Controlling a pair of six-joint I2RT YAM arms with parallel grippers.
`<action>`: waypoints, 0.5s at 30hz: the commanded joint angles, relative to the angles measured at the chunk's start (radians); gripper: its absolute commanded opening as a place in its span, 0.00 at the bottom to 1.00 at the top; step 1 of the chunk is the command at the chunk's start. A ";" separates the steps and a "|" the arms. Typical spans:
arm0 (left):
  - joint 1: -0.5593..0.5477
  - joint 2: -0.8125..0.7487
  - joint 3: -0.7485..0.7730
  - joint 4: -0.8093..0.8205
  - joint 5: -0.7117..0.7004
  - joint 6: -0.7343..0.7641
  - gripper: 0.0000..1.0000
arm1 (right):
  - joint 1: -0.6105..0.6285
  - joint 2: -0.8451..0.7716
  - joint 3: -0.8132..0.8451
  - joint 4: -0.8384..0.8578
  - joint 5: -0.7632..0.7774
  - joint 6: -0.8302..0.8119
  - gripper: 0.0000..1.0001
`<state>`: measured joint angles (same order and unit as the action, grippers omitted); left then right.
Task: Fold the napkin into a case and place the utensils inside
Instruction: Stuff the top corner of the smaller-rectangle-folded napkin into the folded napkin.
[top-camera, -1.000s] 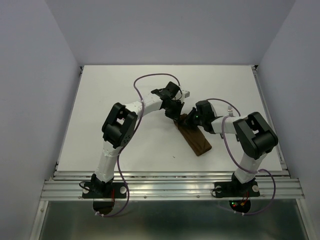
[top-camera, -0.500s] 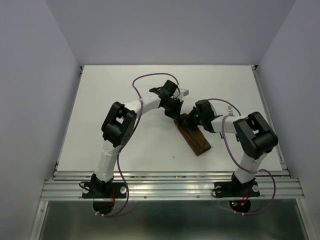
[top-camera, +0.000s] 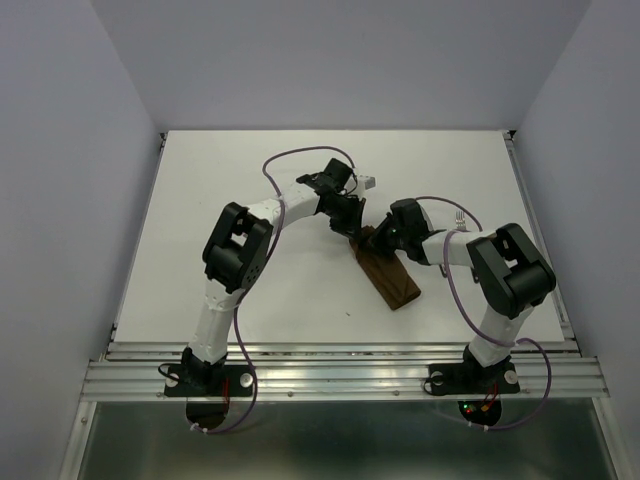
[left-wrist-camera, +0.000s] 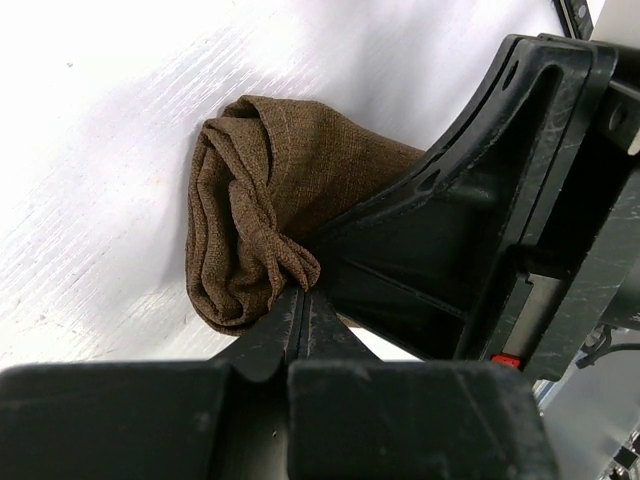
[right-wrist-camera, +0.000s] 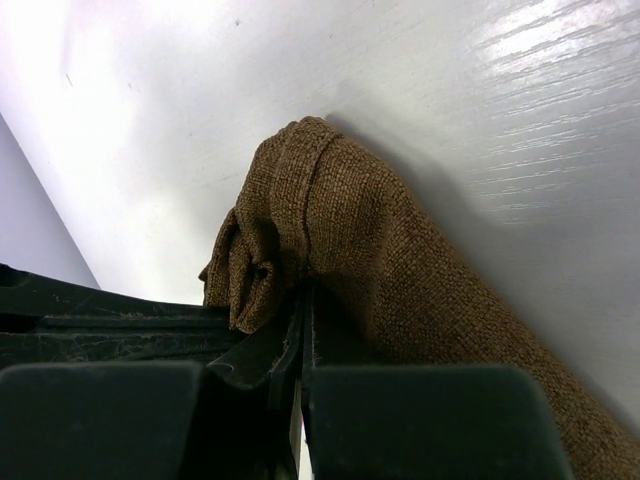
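The dark brown napkin (top-camera: 390, 276) lies as a narrow folded strip, a case shape, running diagonally at mid-table. Its far end is bunched up. My left gripper (top-camera: 352, 230) is shut on a pinch of that far end, as the left wrist view shows (left-wrist-camera: 303, 292) with the cloth (left-wrist-camera: 255, 170). My right gripper (top-camera: 373, 240) is shut on the same end from the other side (right-wrist-camera: 302, 292), the cloth (right-wrist-camera: 390, 240) rising above its jaws. Silver fork tines (top-camera: 460, 217) peek out behind the right arm. The knife is out of view.
The right gripper's black body (left-wrist-camera: 500, 200) fills the right side of the left wrist view, very close to the left fingers. The white table (top-camera: 240, 190) has raised rails at its left, right and near edges.
The left wrist has shifted slightly left and back. The napkin's far end stays pinched between both grippers. The right arm has barely moved.
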<state>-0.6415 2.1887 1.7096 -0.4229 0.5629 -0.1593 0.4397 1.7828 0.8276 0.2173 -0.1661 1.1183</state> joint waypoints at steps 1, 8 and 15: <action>-0.027 -0.018 0.027 0.030 0.066 -0.026 0.00 | 0.007 -0.023 0.024 0.039 -0.032 -0.049 0.01; -0.027 -0.010 0.054 -0.010 0.034 0.006 0.00 | 0.007 -0.149 0.056 -0.058 -0.024 -0.141 0.01; -0.027 -0.007 0.051 -0.011 0.029 0.015 0.00 | 0.007 -0.259 -0.005 -0.151 0.020 -0.189 0.04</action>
<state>-0.6502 2.1906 1.7237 -0.4252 0.5671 -0.1600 0.4397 1.6070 0.8276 0.0616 -0.1684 0.9699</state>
